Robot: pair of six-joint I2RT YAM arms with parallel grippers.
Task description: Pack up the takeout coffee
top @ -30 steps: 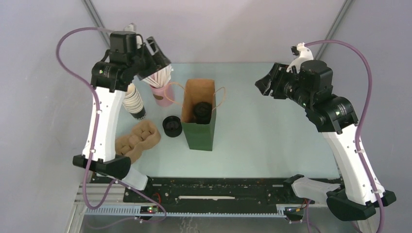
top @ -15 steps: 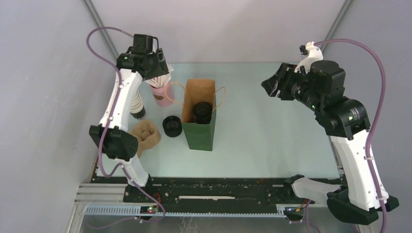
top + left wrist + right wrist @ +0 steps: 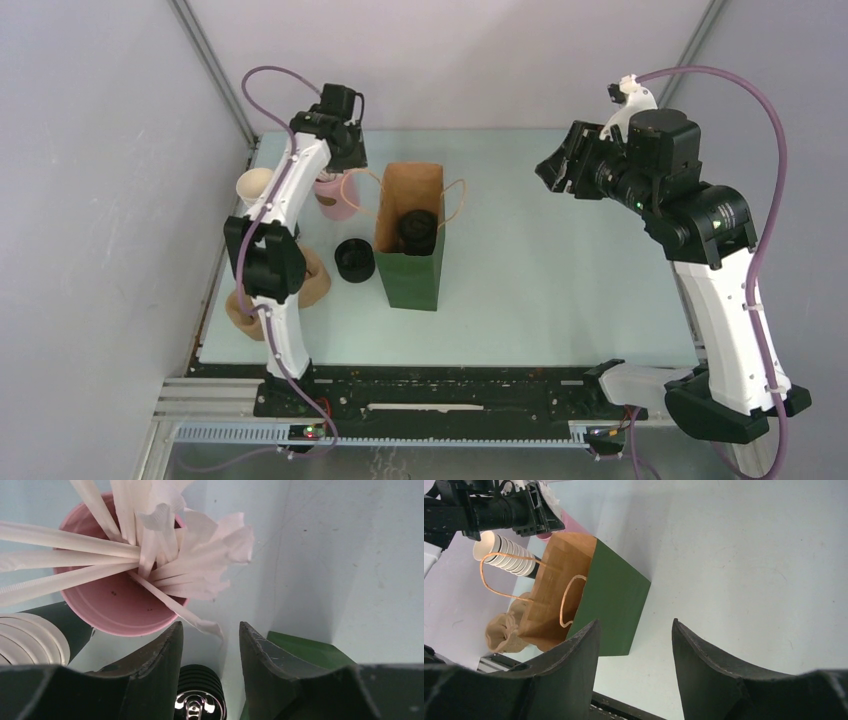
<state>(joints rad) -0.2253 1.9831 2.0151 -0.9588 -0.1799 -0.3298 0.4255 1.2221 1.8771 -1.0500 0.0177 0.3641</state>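
Observation:
The takeout coffee (image 3: 417,228), a dark cup with a black lid, stands inside the open green paper bag (image 3: 408,262) at mid-table. In the right wrist view the bag (image 3: 616,600) shows its green side and brown inside, with the coffee hidden. My left gripper (image 3: 343,160) hangs over a pink cup (image 3: 333,197) of white wrapped straws, left of the bag. In the left wrist view its jaws (image 3: 210,630) stand apart with one straw (image 3: 200,622) tip between them, untouched. My right gripper (image 3: 560,172) (image 3: 634,627) is open in the air, right of the bag, holding nothing.
A squat stack of black lids (image 3: 353,258) sits just left of the bag. A stack of lidless cups (image 3: 253,185) lies behind my left arm. A brown pulp cup carrier (image 3: 312,282) lies at the front left. The bag's handles (image 3: 457,200) stick out sideways.
My left arm has swung right and folded in, bringing its gripper over the pink straw cup, with the jaws narrowing. My right gripper has shifted slightly up and right, still open.

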